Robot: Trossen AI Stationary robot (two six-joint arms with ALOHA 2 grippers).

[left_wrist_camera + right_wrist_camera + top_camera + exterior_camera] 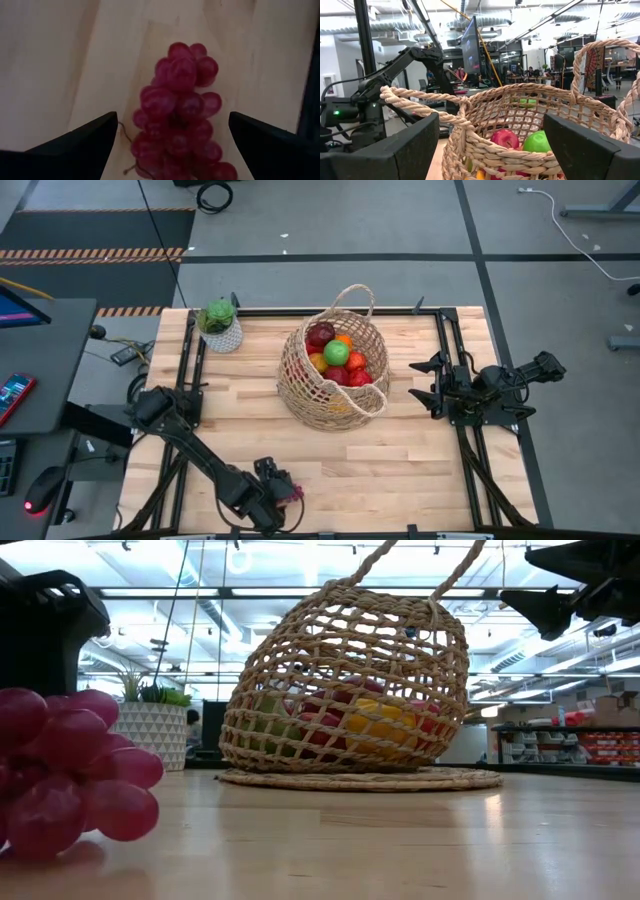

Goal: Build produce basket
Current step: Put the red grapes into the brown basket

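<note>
A purple grape bunch (177,120) lies on the wooden table near its near edge (293,490), left of the middle. My left gripper (173,125) hangs over it, pointing steeply down and open, one finger on each side of the bunch and apart from it. The tan wicker basket (300,395) stands at the table's middle, leaning in the low view (345,690). It holds a green apple (336,352), red apples (320,335) and an orange (344,340). My right gripper (428,383) waits open at the table's right side, raised and facing the basket (520,150).
A green plant in a white patterned pot (220,325) stands at the far left corner of the table. Dark frame rails (190,370) run along the table's left and right sides. Bare wood lies between the grapes and the basket.
</note>
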